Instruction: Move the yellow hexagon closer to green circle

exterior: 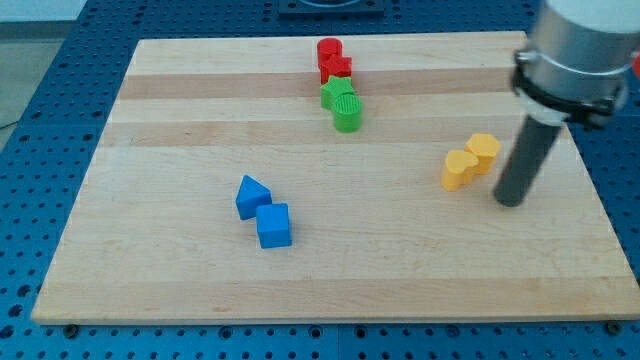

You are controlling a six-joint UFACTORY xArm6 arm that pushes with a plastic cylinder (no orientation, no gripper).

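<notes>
Two yellow blocks sit touching at the view's right. The upper right one looks like the yellow hexagon (484,151); the lower left one (459,171) has a less clear shape. The green circle (347,116) stands near the top middle, touching a second green block (338,95) just above it. My tip (510,201) rests on the board just right of and slightly below the yellow pair, a small gap away. The green circle is far to the tip's left and higher up.
Two red blocks (331,59) sit right above the green ones near the board's top edge. A blue triangle (251,195) and a blue cube (273,226) touch each other left of centre. The wooden board (150,150) lies on a blue perforated table.
</notes>
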